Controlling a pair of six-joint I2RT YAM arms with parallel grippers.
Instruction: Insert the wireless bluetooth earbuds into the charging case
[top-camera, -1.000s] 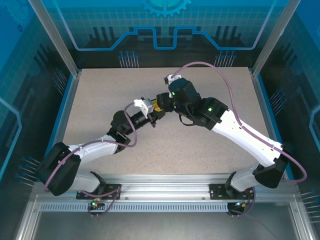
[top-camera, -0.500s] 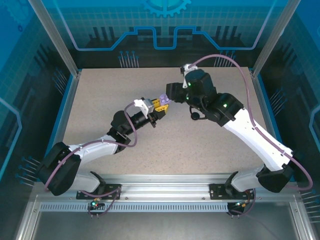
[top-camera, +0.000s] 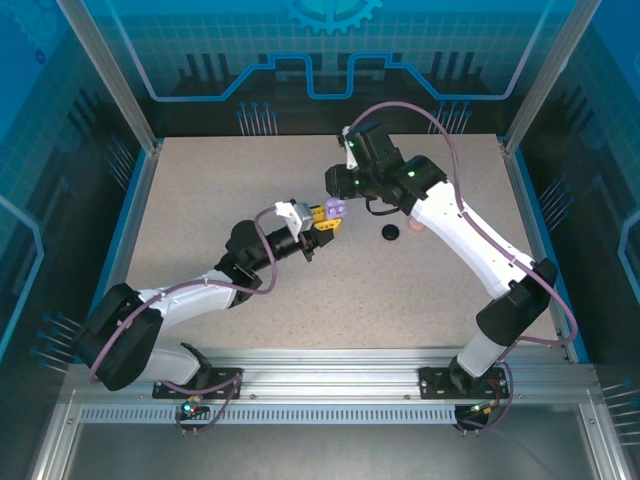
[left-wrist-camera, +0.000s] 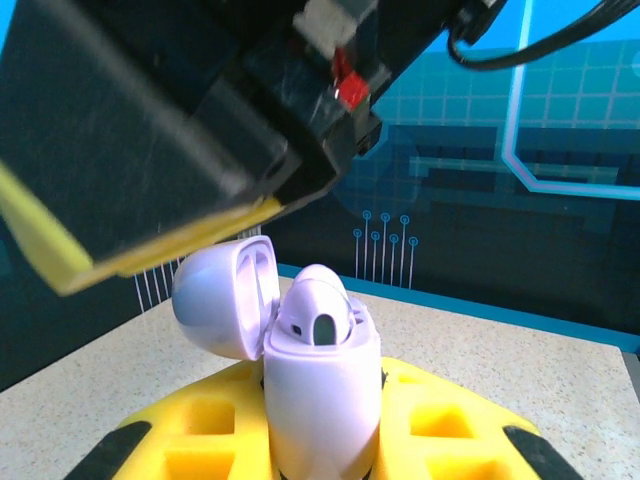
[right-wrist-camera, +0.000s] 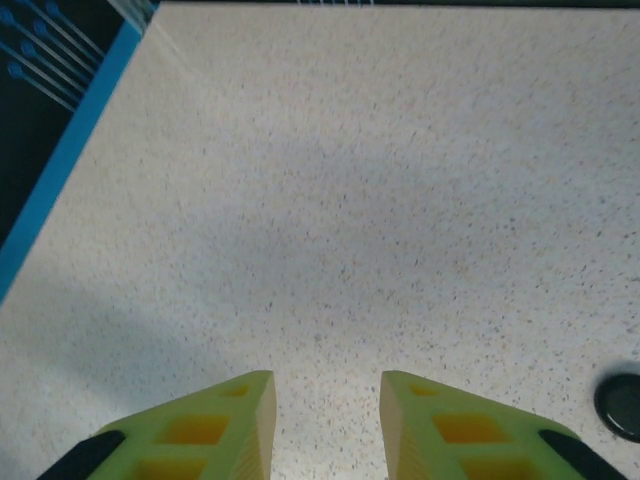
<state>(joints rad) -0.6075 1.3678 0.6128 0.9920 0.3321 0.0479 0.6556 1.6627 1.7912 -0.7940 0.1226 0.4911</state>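
Note:
My left gripper (top-camera: 330, 213) is shut on a lilac charging case (top-camera: 337, 209), held off the table near the middle. In the left wrist view the case (left-wrist-camera: 320, 400) stands upright between my yellow fingers (left-wrist-camera: 180, 450). Its lid (left-wrist-camera: 225, 295) is swung open to the left and a lilac earbud (left-wrist-camera: 318, 310) sits in the top. My right gripper (top-camera: 335, 185) hangs just behind and above the case, and one of its yellow fingers (left-wrist-camera: 170, 250) shows over the lid. In its own wrist view the right gripper (right-wrist-camera: 328, 420) is open, with bare table between the jaws.
A round black case (top-camera: 390, 232) and a small pale pink item (top-camera: 410, 229) lie on the speckled table (top-camera: 200, 200) to the right of the held case. The black case (right-wrist-camera: 620, 405) also shows at the right edge of the right wrist view. Blue walls ring the table.
My right gripper left the lilac case, swung out to the right, then came back to hang just behind it. The black and pink items came into sight. The left arm barely moved.

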